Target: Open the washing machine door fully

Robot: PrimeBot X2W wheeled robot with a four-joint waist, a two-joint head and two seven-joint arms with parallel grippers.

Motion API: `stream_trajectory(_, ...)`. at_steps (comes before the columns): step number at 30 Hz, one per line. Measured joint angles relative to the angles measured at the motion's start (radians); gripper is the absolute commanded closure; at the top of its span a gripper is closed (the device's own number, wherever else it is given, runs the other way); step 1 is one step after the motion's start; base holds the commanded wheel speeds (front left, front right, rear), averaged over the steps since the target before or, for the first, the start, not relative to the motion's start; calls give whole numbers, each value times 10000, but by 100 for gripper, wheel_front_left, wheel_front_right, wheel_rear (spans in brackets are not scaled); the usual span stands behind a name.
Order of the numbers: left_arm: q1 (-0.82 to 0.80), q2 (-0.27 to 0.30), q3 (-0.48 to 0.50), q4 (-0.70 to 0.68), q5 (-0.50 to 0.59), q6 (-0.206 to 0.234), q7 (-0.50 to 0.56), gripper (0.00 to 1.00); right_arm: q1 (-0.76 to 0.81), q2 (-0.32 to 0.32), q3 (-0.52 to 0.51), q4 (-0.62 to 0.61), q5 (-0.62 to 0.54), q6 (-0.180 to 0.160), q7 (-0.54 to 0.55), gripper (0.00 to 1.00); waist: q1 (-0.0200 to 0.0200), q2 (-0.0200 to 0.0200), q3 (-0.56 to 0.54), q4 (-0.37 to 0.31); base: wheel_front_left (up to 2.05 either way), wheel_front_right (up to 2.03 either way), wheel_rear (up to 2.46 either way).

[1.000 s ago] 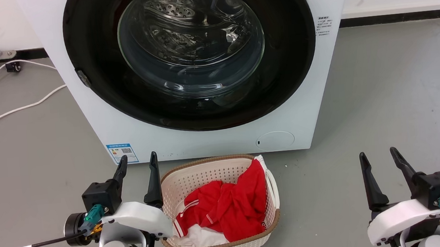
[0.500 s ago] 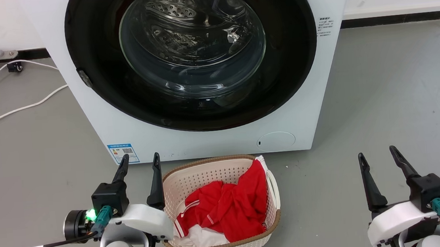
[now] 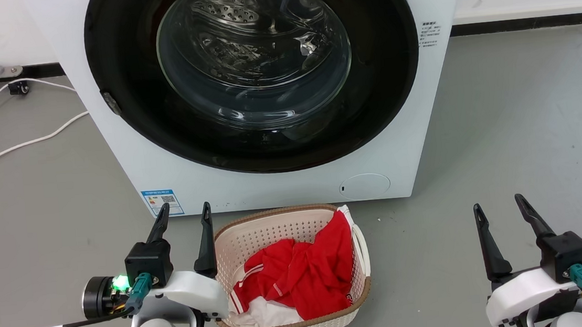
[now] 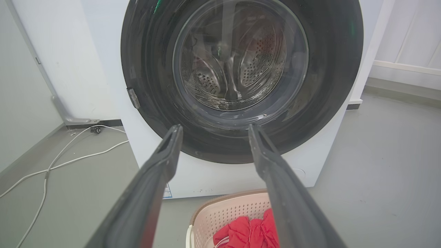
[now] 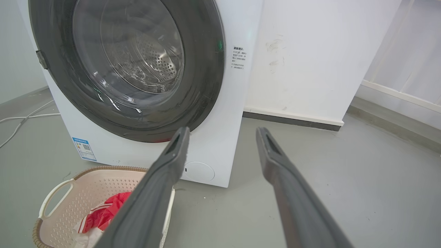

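Observation:
The white washing machine stands ahead on the floor. Its washing machine door, a glossy black disc with a clear glass bowl, lies flush against the front, with a small latch at its left rim. Through the glass the perforated steel drum shows. My left gripper is open and empty, low at the left, short of the machine's lower front. My right gripper is open and empty at the lower right, off the machine's right corner.
A beige laundry basket with red and white clothes sits on the grey floor right before the machine, beside my left gripper. White cables run over the floor at the left. A white wall with a dark skirting lies behind.
My left gripper has shifted slightly right and turned a little; green lights have come on at both wrists. The door has not moved.

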Motion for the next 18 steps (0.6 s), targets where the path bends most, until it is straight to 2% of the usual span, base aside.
stream_trajectory(18, 1, -38, 128, 88, -40, -42, 0, 0, -16, 0, -54, 2, 82, 0, 0, 0, 0, 0, 31, 52, 0, 0, 0)
